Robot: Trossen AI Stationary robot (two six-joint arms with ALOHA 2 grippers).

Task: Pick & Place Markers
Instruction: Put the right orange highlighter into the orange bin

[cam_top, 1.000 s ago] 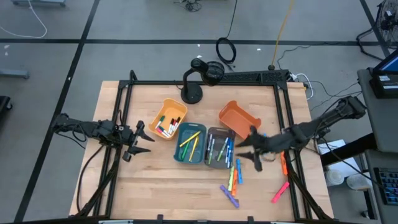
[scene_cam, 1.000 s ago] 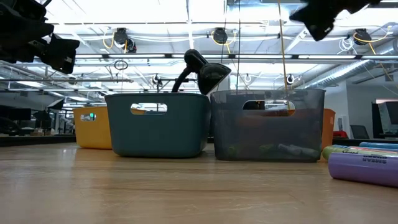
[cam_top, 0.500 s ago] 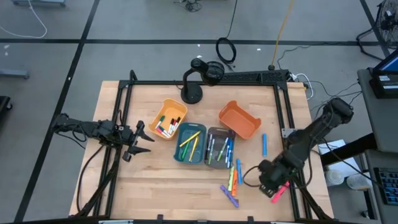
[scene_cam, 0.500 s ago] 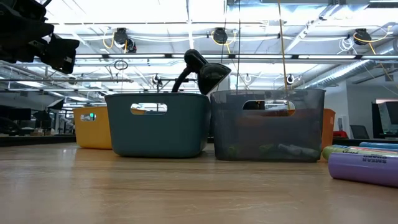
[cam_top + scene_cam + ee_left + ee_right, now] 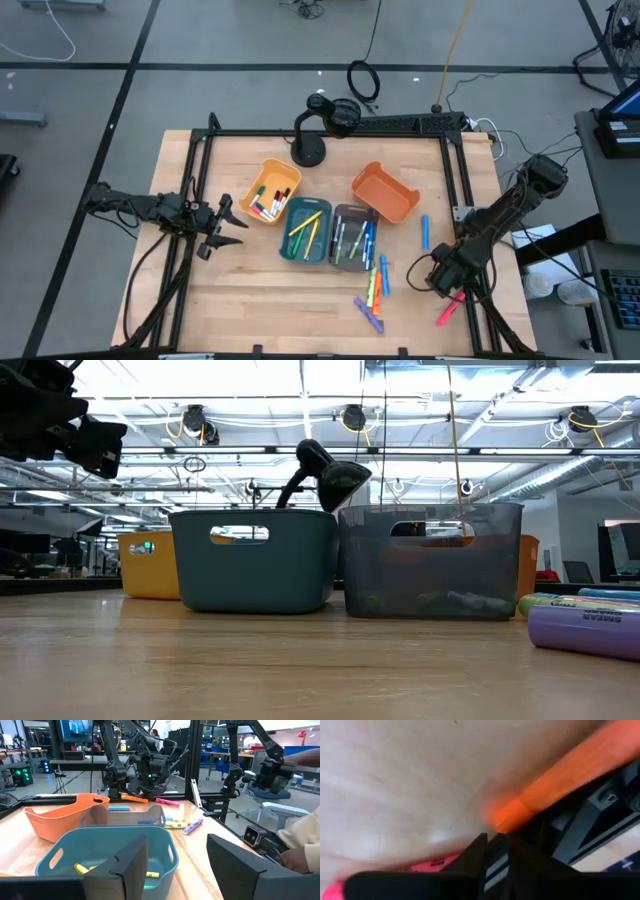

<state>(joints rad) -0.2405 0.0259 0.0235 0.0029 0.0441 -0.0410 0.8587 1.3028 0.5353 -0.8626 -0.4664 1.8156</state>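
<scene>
High view: we see the right gripper [image 5: 443, 277] low at the table's right edge, beside the pink marker [image 5: 449, 308], likely reaching for strays outside the bins. Left wrist view: the left gripper [image 5: 177, 865] waits with fingers wide apart short of the teal bin [image 5: 107, 851]. Right wrist view: an orange marker [image 5: 560, 775] lies right ahead, and we cannot tell whether the fingers grip anything.

Right claw [image 5: 492, 851] close-up blurred; orange marker [image 5: 560, 777] cut off, grip perhaps closing.
</scene>
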